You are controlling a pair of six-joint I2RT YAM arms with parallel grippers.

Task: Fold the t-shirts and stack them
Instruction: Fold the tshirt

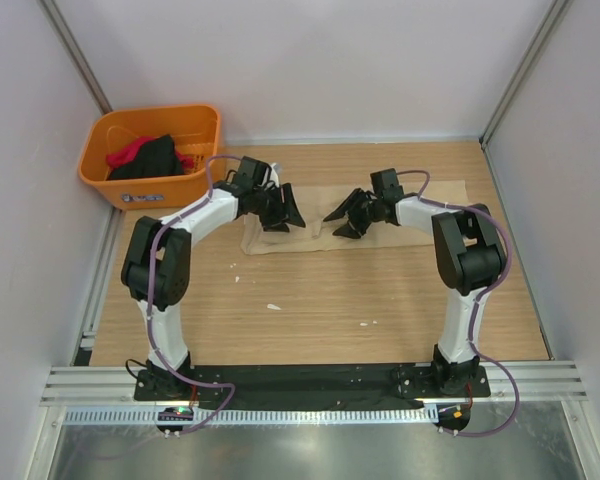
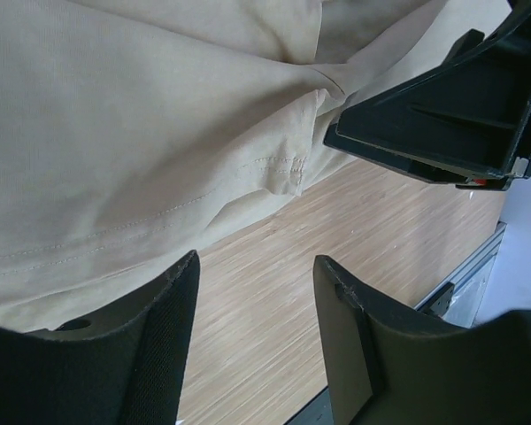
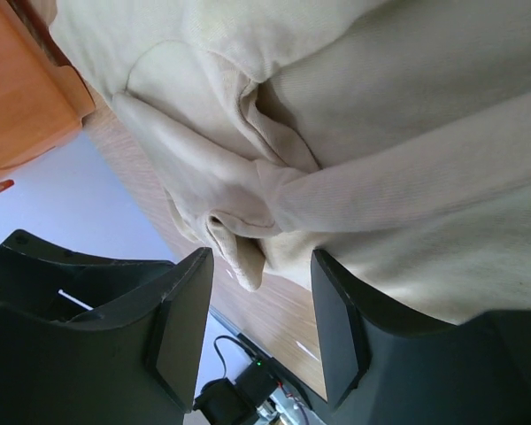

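Left gripper (image 1: 280, 208): jaws spread wide with nothing between them; its wrist view shows bare wood in the gap
Right gripper (image 1: 345, 218): jaws equally wide and holding nothing; both grippers hang low over the cloth, near each other but apart
T-shirt (image 1: 310, 232): beige, spread roughly flat at the far middle of the table; already folded lengthwise into a long, narrow strip, with some rucking near its left end
Handling: judged light, limp and thin; it will drape and sag from any pinch, drag on the wood rather than slide cleanly, and carry no risk of breakage; a single-layer pinch may slip
Where to hold: probably at an edge or corner, where the stitched hem (image 2: 283, 168) gives a thicker, firmer bite; two spaced pinches would keep the fold line straight
Shirt to left gripper: the hem edge runs just past the fingertips, closest to one finger; the gap itself sits over table, beside the cloth and not around it
Shirt to right gripper: a crumpled fold (image 3: 239, 230) lies in line with the gap, just beyond the tips; contact cannot be told
Other garments (image 1: 150, 155): red and black, heaped in the orange basket (image 1: 185, 190) at the far left, well apart from the shirt
Table (image 1: 320, 300): wood, with a few small white specks nearer the arm bases
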